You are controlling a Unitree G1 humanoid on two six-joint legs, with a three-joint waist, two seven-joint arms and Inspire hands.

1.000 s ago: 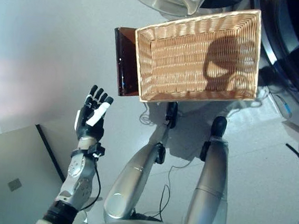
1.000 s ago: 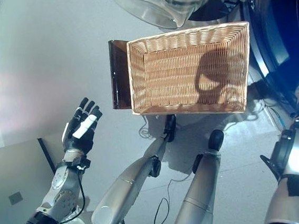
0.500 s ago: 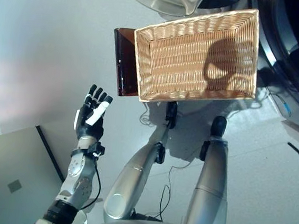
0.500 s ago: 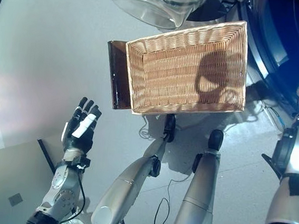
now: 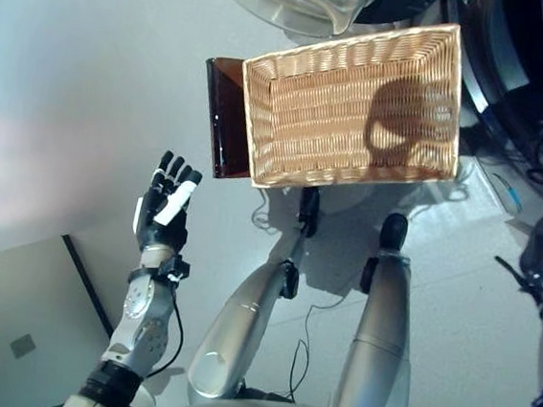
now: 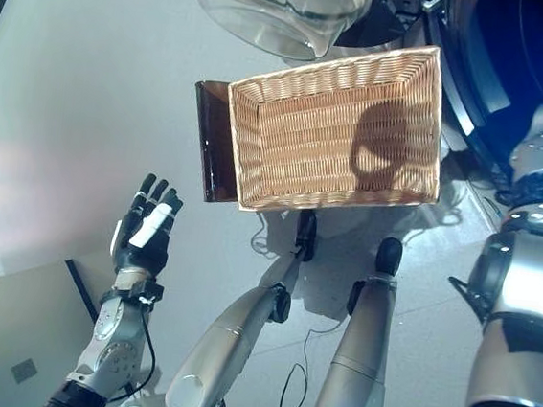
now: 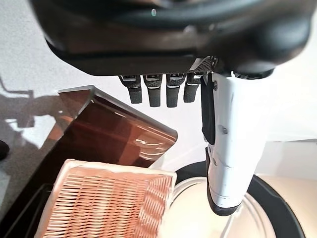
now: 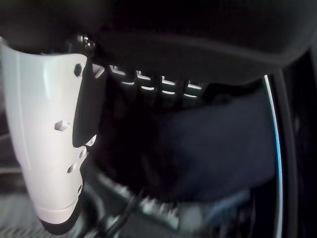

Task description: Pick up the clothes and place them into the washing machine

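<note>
I see no clothes in any view. The wicker basket (image 5: 355,104) is empty, showing only bare weave and a shadow, so I judge any garment is already inside the washing machine (image 6: 500,81), whose dark drum opening sits just beside the basket's far right corner. Clothes of this kind would be light, soft and limp, best gathered in a bunch rather than pinched at an edge.

My right hand (image 8: 54,144) is in front of the dark drum in its wrist view; its fingers look straight with nothing between them. My left hand (image 5: 165,205) hangs over the floor, well apart from the basket's near left corner, fingers spread and empty. A brown stand (image 5: 224,114) touches the basket's left side.
</note>
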